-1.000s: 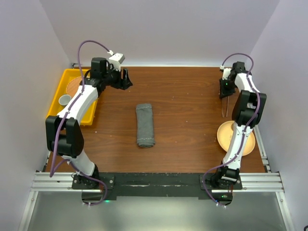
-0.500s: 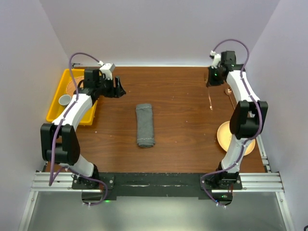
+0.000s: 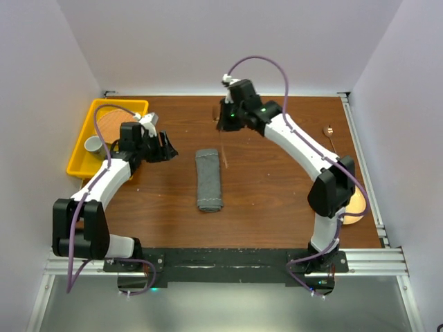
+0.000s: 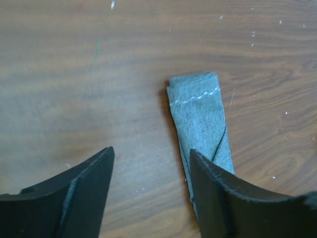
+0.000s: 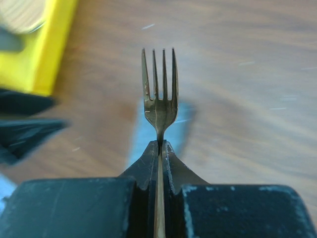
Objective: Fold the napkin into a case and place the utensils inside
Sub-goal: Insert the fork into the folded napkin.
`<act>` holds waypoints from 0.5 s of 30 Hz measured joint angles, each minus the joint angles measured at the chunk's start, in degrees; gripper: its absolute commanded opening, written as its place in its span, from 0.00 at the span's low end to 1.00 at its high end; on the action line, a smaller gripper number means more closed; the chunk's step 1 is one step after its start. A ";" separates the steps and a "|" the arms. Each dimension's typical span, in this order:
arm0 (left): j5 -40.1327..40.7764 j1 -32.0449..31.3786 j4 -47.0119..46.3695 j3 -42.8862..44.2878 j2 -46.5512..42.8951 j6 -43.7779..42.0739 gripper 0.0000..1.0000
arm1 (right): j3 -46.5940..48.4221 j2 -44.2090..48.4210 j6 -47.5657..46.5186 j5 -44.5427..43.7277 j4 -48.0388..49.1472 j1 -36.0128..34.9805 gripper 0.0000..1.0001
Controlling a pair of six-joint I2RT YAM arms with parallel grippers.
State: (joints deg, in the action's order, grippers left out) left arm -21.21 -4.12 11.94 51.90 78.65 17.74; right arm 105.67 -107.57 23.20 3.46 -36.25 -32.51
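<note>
Currently the case (image 3: 209, 180) lies mid-table, its long axis running near to far. The fork (image 5: 159, 94) hangs just beyond the far end, clamped in the closed right gripper (image 5: 159, 145). The left gripper (image 4: 151, 153), jaws apart and empty, stands just left of that end.

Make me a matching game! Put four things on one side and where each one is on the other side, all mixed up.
Things:
1. fork
2. case
3. yellow bin
4. spoon

Places:
A. lying by the right edge of the table
B. lying flat in the middle
C. pinched in the right gripper
D. at the far left corner

Pairs: 1-C, 2-B, 3-D, 4-A
</note>
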 measured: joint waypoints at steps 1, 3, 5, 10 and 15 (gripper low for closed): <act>0.04 0.00 -0.31 -1.20 0.00 1.11 0.58 | 0.24 -0.46 1.11 -0.63 0.17 -2.08 0.00; -0.04 0.00 -0.55 -3.52 0.00 3.26 0.55 | 0.74 -1.27 2.54 -1.88 0.44 -4.96 0.00; -0.22 0.00 -1.18 -5.29 0.00 4.79 0.55 | 1.07 -2.49 3.58 -2.97 1.14 -7.08 0.00; -0.74 0.00 -2.69 -7.04 0.00 7.41 0.49 | 2.03 -6.93 4.92 -5.55 2.58 -8.94 0.00; -1.07 0.00 -5.18 -6.99 0.33 8.46 0.49 | 2.69 -11.63 5.79 -8.68 4.24 -9.60 0.00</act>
State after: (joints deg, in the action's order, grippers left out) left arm -22.28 -4.12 6.76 44.91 78.98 26.20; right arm 108.36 -119.20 28.99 -5.21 -32.01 -42.11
